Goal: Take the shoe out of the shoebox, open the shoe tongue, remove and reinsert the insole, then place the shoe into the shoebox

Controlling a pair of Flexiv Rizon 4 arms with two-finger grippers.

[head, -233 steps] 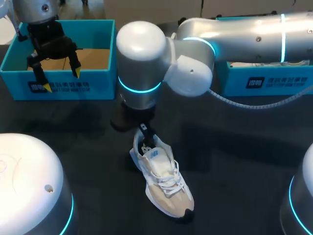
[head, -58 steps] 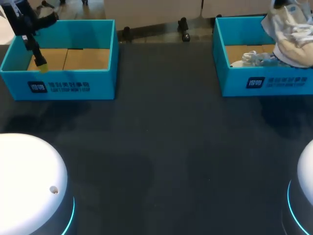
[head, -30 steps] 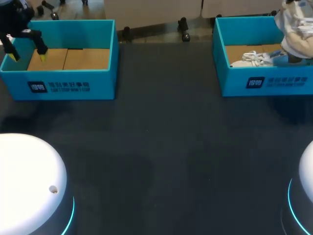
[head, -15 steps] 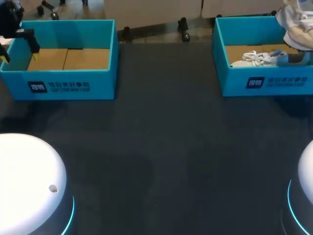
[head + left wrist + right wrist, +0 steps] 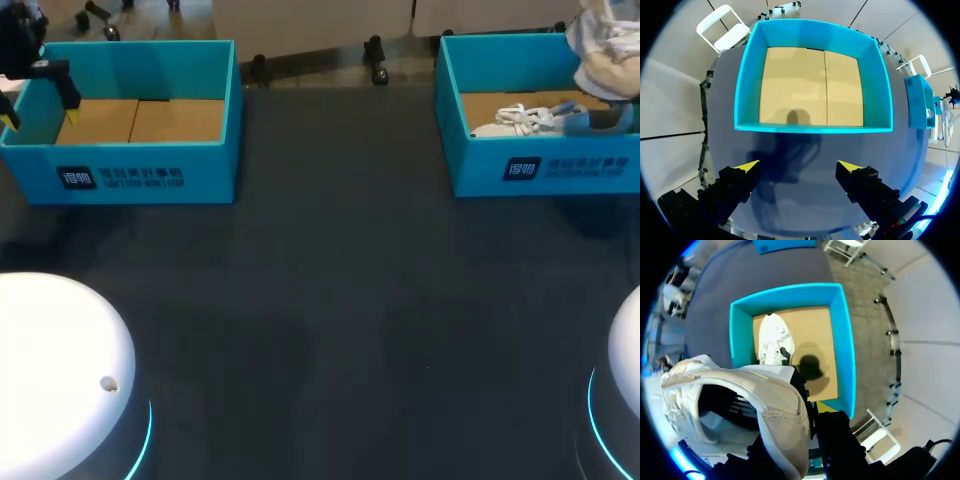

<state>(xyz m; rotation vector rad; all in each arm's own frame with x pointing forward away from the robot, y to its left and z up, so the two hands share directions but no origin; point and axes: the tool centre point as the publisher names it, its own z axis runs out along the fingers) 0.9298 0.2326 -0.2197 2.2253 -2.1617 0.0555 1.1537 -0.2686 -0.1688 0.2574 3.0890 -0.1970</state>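
Observation:
A beige and white shoe (image 5: 603,48) hangs above the right teal shoebox (image 5: 470,165), at the table's far right. In the right wrist view my right gripper (image 5: 811,416) is shut on the heel collar of this shoe (image 5: 742,400); one finger is hidden behind the collar. A second white shoe (image 5: 774,342) lies on the cardboard floor of that shoebox (image 5: 846,350), its laces (image 5: 522,119) showing over the wall. My left gripper (image 5: 40,112) is open and holds nothing, by the left wall of the left shoebox (image 5: 150,175).
The left shoebox (image 5: 742,100) holds nothing but its cardboard floor, and it lies ahead of my left gripper (image 5: 799,167). Between the two boxes stretches the dark table (image 5: 330,300). My arms' white bases sit at the near corners.
The held shoe has been carried from the middle of the table to above the right shoebox. My left gripper has moved left, from above the left box's front wall to its left wall.

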